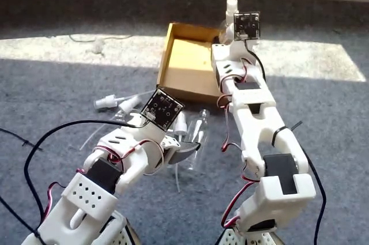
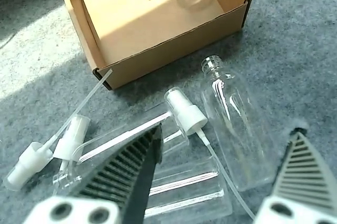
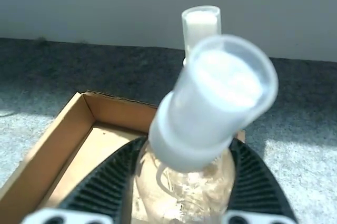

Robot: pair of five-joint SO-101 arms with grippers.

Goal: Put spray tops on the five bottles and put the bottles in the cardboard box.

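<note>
Cardboard box [image 1: 164, 63] lies upper centre from above. Left wrist view: left fingers [image 2: 121, 176] gape empty over an uncapped bottle [image 2: 237, 129], mid-frame. Right wrist view: right fingers [image 3: 102, 184] clamp a capped bottle [image 3: 210, 103], leaning at centre; released so, it may topple outside.

The cardboard box [image 1: 190, 63] sits on the carpet [image 1: 57, 83], behind loose bottles [image 1: 200, 127] and spray tops [image 1: 109, 102] (tops mostly leftward). A capped bottle [image 3: 210, 103] hangs above the box's far right corner.
</note>
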